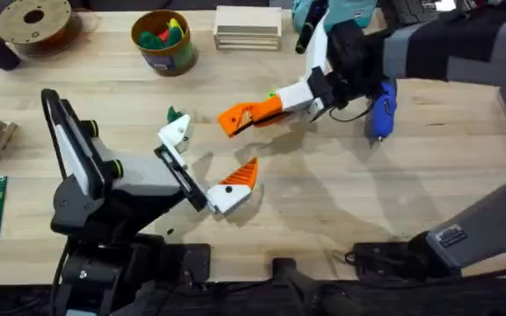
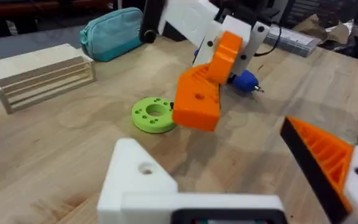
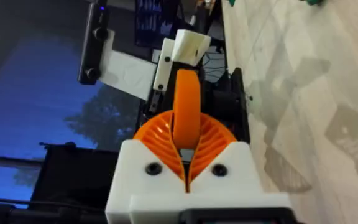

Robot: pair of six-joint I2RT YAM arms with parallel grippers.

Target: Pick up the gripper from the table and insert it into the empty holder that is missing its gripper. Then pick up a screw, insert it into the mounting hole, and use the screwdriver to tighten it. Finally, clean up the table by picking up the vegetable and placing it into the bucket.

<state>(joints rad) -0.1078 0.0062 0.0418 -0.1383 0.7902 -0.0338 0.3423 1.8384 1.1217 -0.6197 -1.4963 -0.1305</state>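
Your right gripper (image 1: 249, 116) hangs over the middle of the table (image 1: 341, 211), its orange ribbed pads (image 3: 166, 134) clamped on the loose orange gripper (image 1: 238, 117); the right wrist view shows the piece (image 3: 186, 115) pinched upright between them. From your left wrist camera the same orange part (image 2: 199, 93) sits just above and in front of the bright green disc (image 2: 153, 114).

Your left gripper (image 1: 209, 167) rests lower on the table, near you and left of centre, with its fingers spread wide. The far finger is the bare white holder (image 1: 176, 133), its mounting hole visible in the left wrist view (image 2: 145, 168); the near finger carries its orange tip (image 1: 242, 174).

The blue screwdriver (image 1: 380, 107) lies right of your right gripper, partly under that arm. The small dark green vegetable (image 1: 173, 114) sits just beyond the holder. The bucket (image 1: 162, 41) stands at the far edge, left of the slatted wooden crate (image 1: 248, 27), with coloured toys already in it. The filament spool (image 1: 33, 24) is at the far left.
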